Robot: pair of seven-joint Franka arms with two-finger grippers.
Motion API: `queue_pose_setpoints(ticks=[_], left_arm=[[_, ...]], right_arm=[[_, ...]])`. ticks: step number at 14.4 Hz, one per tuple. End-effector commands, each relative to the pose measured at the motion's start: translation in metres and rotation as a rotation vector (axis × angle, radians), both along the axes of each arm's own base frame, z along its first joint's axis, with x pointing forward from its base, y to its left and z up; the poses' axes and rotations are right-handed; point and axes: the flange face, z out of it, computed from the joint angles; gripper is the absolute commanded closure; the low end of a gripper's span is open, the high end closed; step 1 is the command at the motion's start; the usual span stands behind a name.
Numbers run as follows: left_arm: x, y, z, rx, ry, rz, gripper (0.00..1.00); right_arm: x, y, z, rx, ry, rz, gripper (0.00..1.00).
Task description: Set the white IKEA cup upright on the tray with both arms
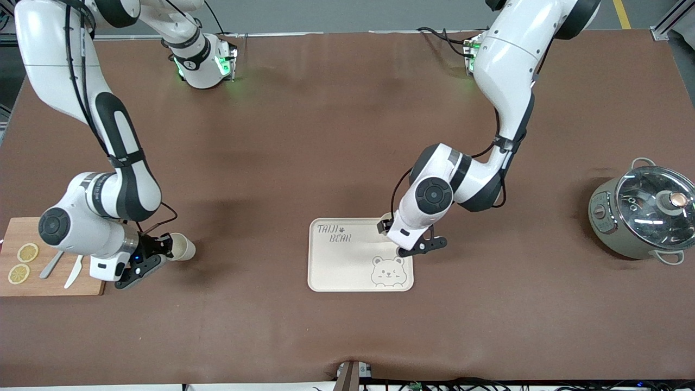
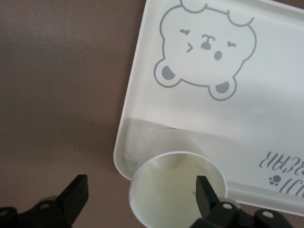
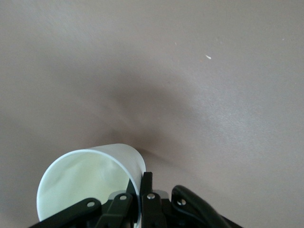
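**A:** L gripper (image 2: 141, 190) status?

**B:** Jaws are seen spread wide, nothing clamped. One fingertip (image 2: 205, 192) is hung over the mouth of a white cup (image 2: 178, 190), the other over bare table (image 2: 57, 85) just off the tray (image 2: 266, 109). The cup is stood upright, mouth up, in the tray corner toward the left arm's end, farther from the front cam than the bear drawing (image 2: 205, 50). In the front view that corner is blocked by the arm.

**A:** R gripper (image 3: 145, 190)?

**B:** Pinched shut on the wall of a second white cup (image 3: 90, 180) – one finger inside, one outside. It's held roughly upright over the table, just beside the wooden cutting board (image 1: 54, 285) – well apart from the tray.

**A:** Other stuff?

**B:** Lemon slices (image 1: 27, 252) and a knife (image 1: 73, 271) are laid on the board; a lidded pot (image 1: 643, 214) is parked at the left arm's end.
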Motion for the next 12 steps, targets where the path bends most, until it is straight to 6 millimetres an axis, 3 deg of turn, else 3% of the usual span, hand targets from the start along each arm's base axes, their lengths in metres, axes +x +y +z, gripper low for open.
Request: queue_pose_setpoints(ticks=[1,3,6,9,12], left_arm=[[-0.002,0.008,0.033,0.028,0.008,0.006,0.00],[0.001,0.017,0.052,0.029,0.005,0.016,0.00],[0.016,0.048,0.083,0.025,-0.019,0.057,0.00],[0.037,0.098,0.107,0.016,-0.037,0.077,0.00],[0.058,0.162,0.135,-0.005,-0.074,0.049,0.00]], right_arm=[[0.008,0.011,0.026,0.033,0.041,-0.084,1.00],[0.007,0.038,0.047,0.044,0.055,-0.151,1.00],[-0.001,0.093,0.079,0.051,0.087,-0.319,1.00],[-0.006,0.164,0.108,0.075,0.095,-0.494,1.00],[-0.020,0.233,0.125,0.109,0.134,-0.630,1.00]])
